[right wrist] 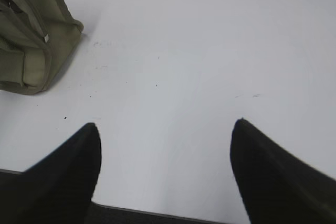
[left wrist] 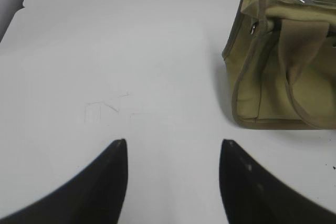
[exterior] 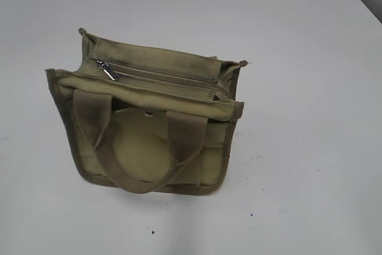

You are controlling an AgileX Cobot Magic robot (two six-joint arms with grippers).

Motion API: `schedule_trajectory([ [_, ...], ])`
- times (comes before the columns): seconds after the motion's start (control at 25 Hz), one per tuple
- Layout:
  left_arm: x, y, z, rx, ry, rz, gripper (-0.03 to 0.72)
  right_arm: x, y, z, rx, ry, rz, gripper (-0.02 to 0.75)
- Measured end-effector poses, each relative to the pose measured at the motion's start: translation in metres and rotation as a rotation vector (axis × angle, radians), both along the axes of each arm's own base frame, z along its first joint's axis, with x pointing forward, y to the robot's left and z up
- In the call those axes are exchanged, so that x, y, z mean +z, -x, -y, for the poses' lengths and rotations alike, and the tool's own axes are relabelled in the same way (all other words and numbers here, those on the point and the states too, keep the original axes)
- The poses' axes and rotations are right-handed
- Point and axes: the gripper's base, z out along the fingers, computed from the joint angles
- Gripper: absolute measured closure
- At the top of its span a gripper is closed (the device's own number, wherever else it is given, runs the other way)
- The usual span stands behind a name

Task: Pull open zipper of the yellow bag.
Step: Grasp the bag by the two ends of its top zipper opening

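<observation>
Yellow bag (exterior: 149, 141) upright mid-bench (exterior: 298, 28), soft canvas, light, likely slides or collapses under pull. Zipper (exterior: 164, 76) across top, closed; take silver pull tab (exterior: 108, 70) at left end. Left gripper (left wrist: 173, 148) and right gripper (right wrist: 165, 129) both open, empty, well apart from bag.

The yellow bag (exterior: 149, 147) stands upright on the counter (exterior: 310, 165), olive-yellow canvas with darker edge trim and 2 wide webbing handles. The zipper (exterior: 164, 74) runs across its top, closed along its visible length, silver pull tab (exterior: 108, 70) at the left end.
</observation>
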Motion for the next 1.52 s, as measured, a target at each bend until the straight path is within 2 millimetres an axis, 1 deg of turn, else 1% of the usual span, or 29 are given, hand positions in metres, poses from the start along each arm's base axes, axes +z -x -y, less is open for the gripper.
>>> schedule_trajectory([
  [1.16, 0.000, 0.000, 0.000, 0.000, 0.000, 0.000, 0.256, 0.000, 0.000, 0.000, 0.000, -0.001, 0.000, 0.145],
  [1.28, 0.000, 0.000, 0.001, -0.010, 0.014, 0.001, 0.256, 0.000, 0.000, -0.002, 0.017, -0.026, -0.001, 0.145],
  [1.4, 0.011, -0.006, 0.007, -0.048, 0.083, 0.034, 0.256, 0.001, 0.001, -0.005, 0.040, -0.051, -0.001, 0.145],
  [1.52, 0.026, -0.024, 0.015, -0.091, 0.194, 0.050, 0.256, 0.001, -0.002, -0.005, 0.044, -0.050, -0.018, 0.145],
])
